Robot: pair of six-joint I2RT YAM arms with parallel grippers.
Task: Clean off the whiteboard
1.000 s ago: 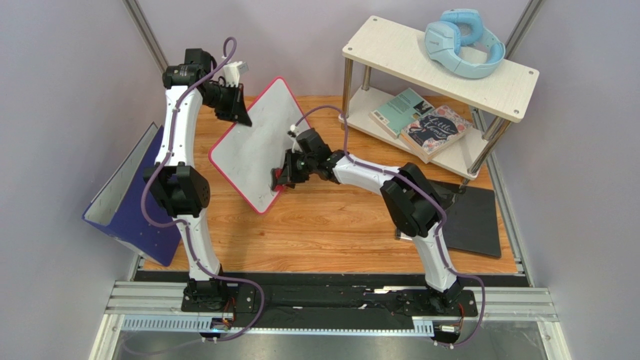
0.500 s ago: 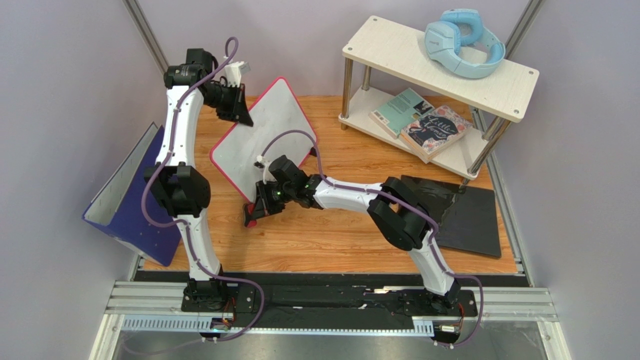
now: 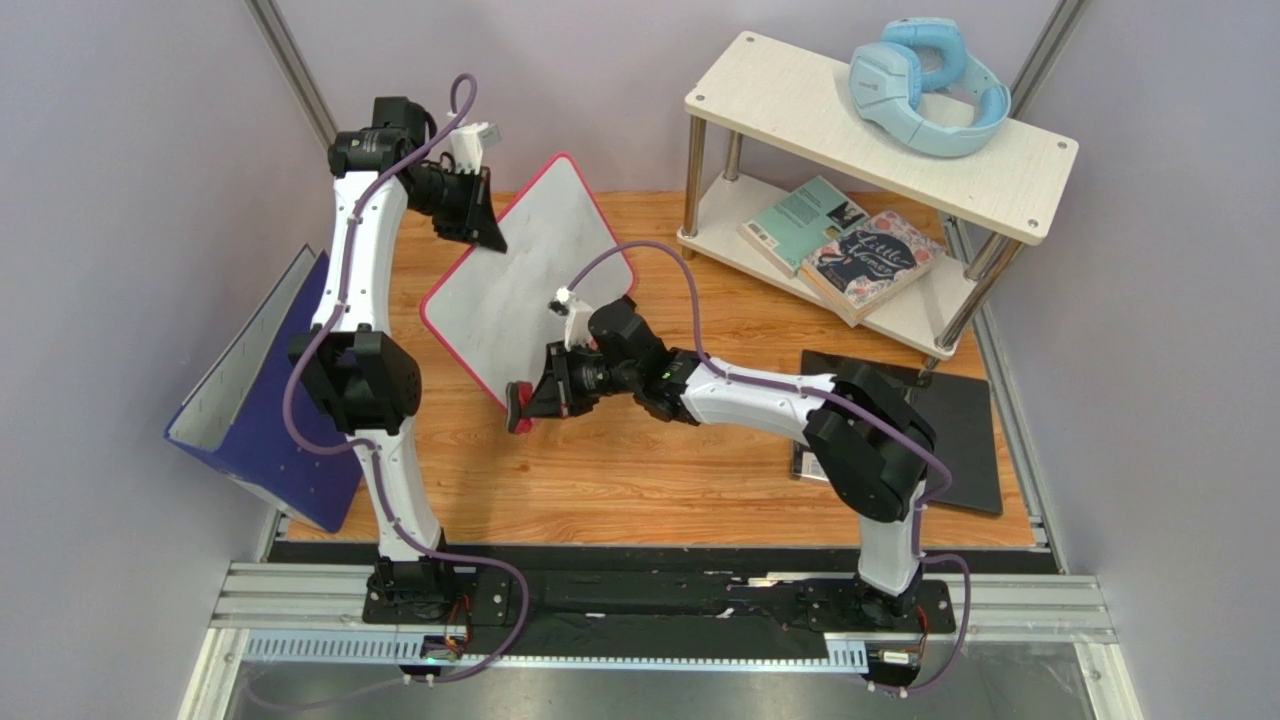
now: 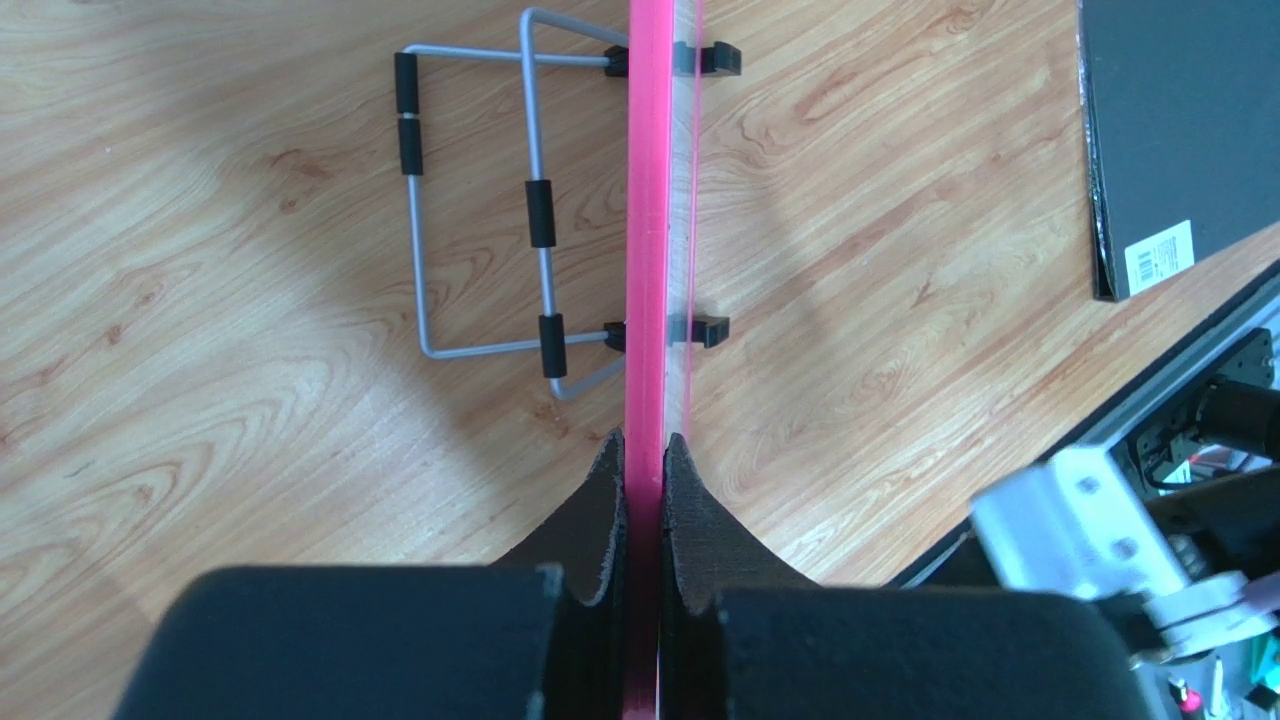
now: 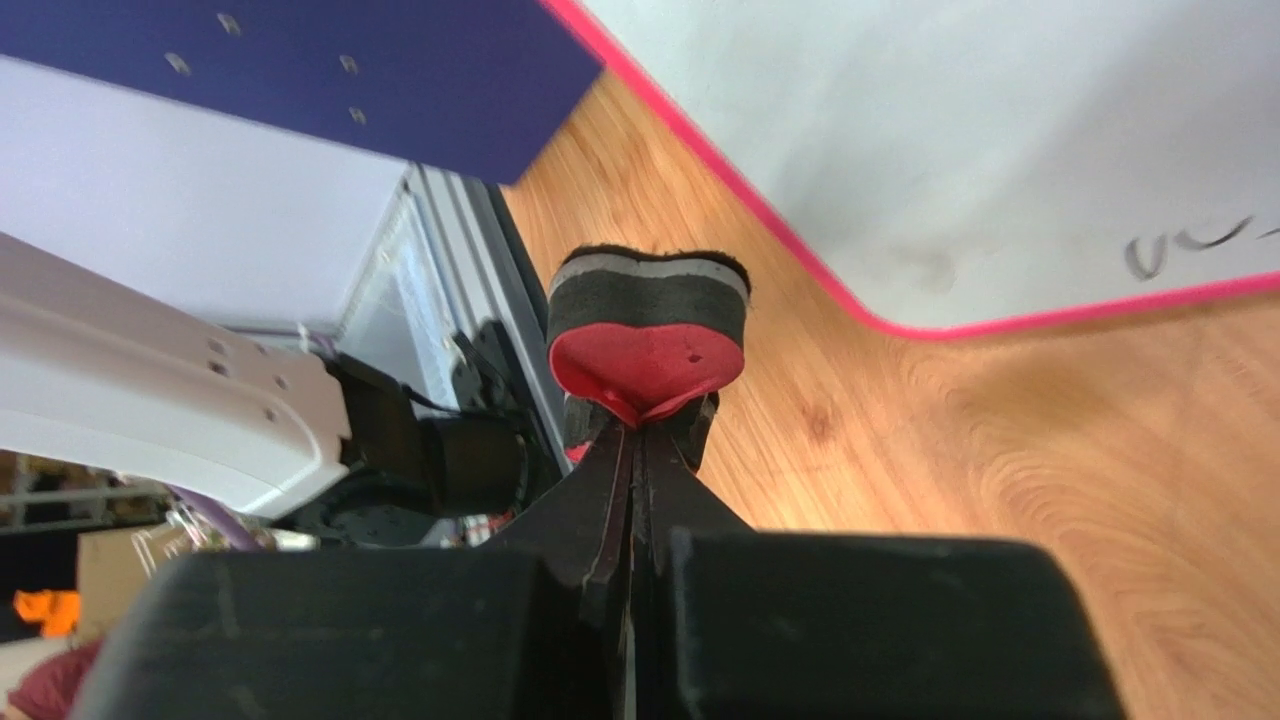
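The whiteboard (image 3: 529,278), white with a pink rim, stands tilted on the wooden table. My left gripper (image 3: 472,221) is shut on the middle of its upper left edge; in the left wrist view the pink edge (image 4: 648,225) runs straight between the pads of the left gripper (image 4: 646,458). My right gripper (image 3: 538,399) is shut on a red eraser (image 3: 520,407) with a grey and black felt face (image 5: 649,300), held just off the board's lower corner. Faint dark marks (image 5: 1187,248) show on the whiteboard (image 5: 977,135) near that corner.
A blue folder (image 3: 263,398) leans at the table's left edge. The black mat (image 3: 939,435) lies at the right. A two-level shelf (image 3: 887,128) at the back right carries blue headphones (image 3: 920,83) and books (image 3: 849,248). A wire stand (image 4: 481,210) props the board.
My right gripper carried the eraser down and left from the board's lower right edge, past its lower corner, then came back slightly toward it. The left arm and board stayed put.
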